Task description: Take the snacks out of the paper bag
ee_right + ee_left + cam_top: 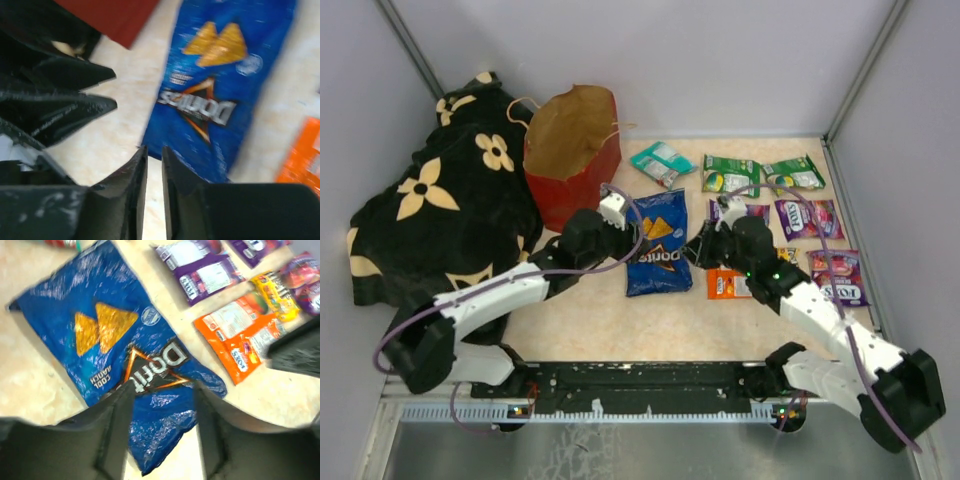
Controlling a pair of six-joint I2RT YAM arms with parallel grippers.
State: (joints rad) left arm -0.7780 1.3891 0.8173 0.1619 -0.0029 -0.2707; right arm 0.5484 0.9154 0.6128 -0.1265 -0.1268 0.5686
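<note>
Several packets [730, 175] are lying in loose rows on the bench [590, 320] in the top view. The blue Doritos [658, 245] is lying flat just right of the red bag [570, 185]. That bag is slumping against the blanket [430, 210], its brown kraft mouth gaping, and nothing is showing inside. The left arm [480, 300] and right arm [820, 315] are flanking the Doritos. To my eye the emptying is nearly or fully finished, and the step in hand is letting go of the Doritos.

From the left wrist, the left fingers [117, 425] are standing well apart over the Doritos [115, 325], grasping nothing. Its film is looking glossy, crinkled and slippery. An orange packet [240, 335] and a purple packet [200, 270] are lying beside it, flat and shiny.

From the right wrist, the right fingers [132, 185] are showing only a narrow slit, empty, at the Doritos's [225, 65] lower corner. The bag's [115, 17] matte red wall is sitting beyond. The next move is calling for a clean lift away without snagging the light film, then a look into the bag for stragglers.
</note>
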